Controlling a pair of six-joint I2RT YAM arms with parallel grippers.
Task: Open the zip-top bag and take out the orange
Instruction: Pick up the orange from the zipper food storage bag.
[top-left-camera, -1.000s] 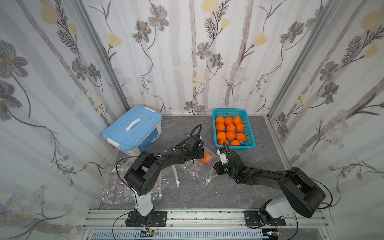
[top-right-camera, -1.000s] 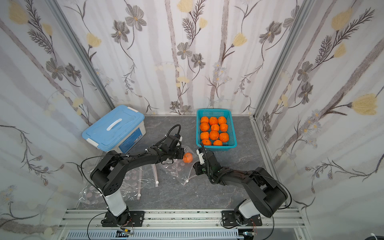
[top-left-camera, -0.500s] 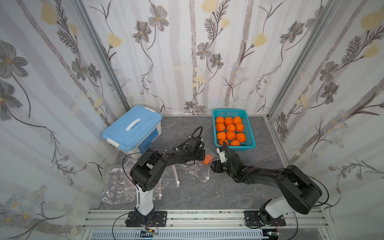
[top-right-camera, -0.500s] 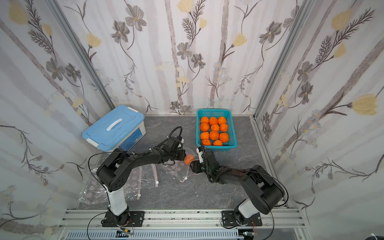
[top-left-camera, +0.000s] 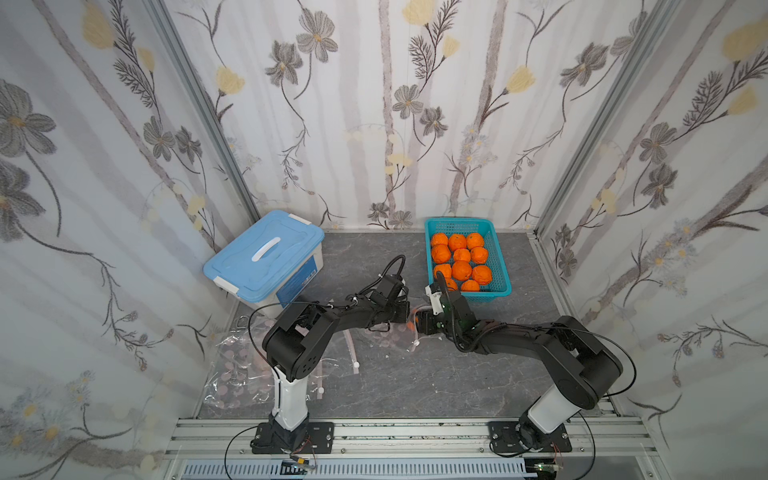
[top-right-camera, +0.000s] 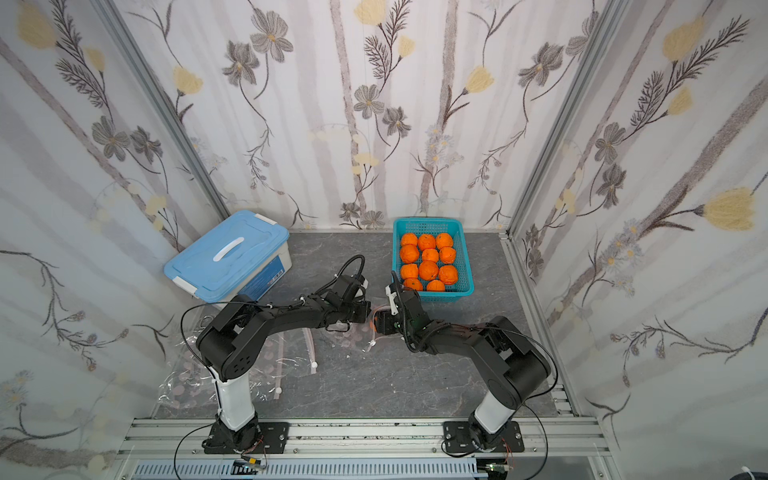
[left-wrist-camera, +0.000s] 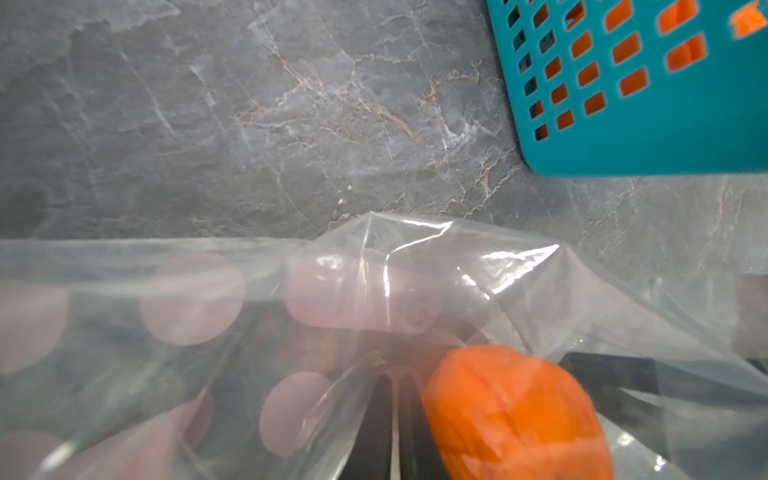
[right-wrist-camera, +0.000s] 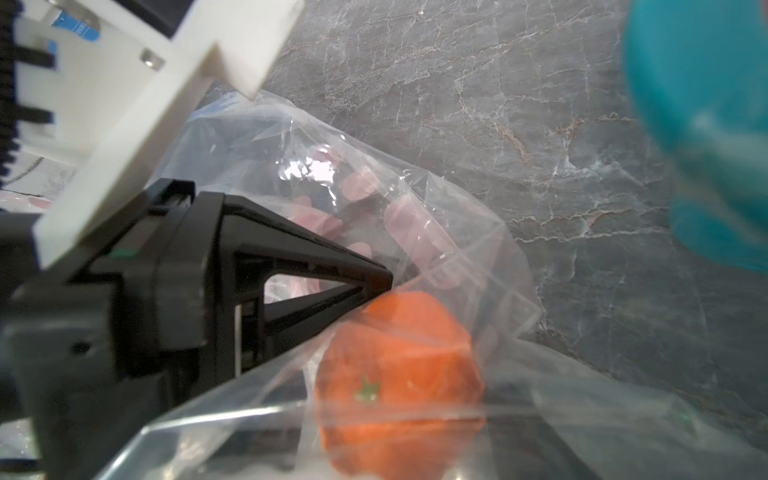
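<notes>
A clear zip-top bag (top-left-camera: 390, 337) with pink dots lies mid-table between the two arms. My left gripper (top-left-camera: 406, 316) is shut on a fold of the bag's film; in the left wrist view its fingertips (left-wrist-camera: 395, 376) meet on the plastic, right beside the orange (left-wrist-camera: 515, 415). In both top views only a sliver of the orange (top-left-camera: 411, 323) (top-right-camera: 372, 326) shows between the grippers. My right gripper (top-left-camera: 419, 325) faces the left one and is open. The orange (right-wrist-camera: 399, 374) sits between its jaws, blurred by bag film (right-wrist-camera: 436, 216).
A teal basket (top-left-camera: 500, 257) holding several oranges stands just behind the right gripper. At the back left stands a blue lidded box (top-left-camera: 266, 257). Several empty dotted bags (top-left-camera: 241, 365) lie at the front left by the left arm's base.
My right gripper has moved left up to the orange and its jaws have spread wide. The left gripper keeps its pinch on the bag.
</notes>
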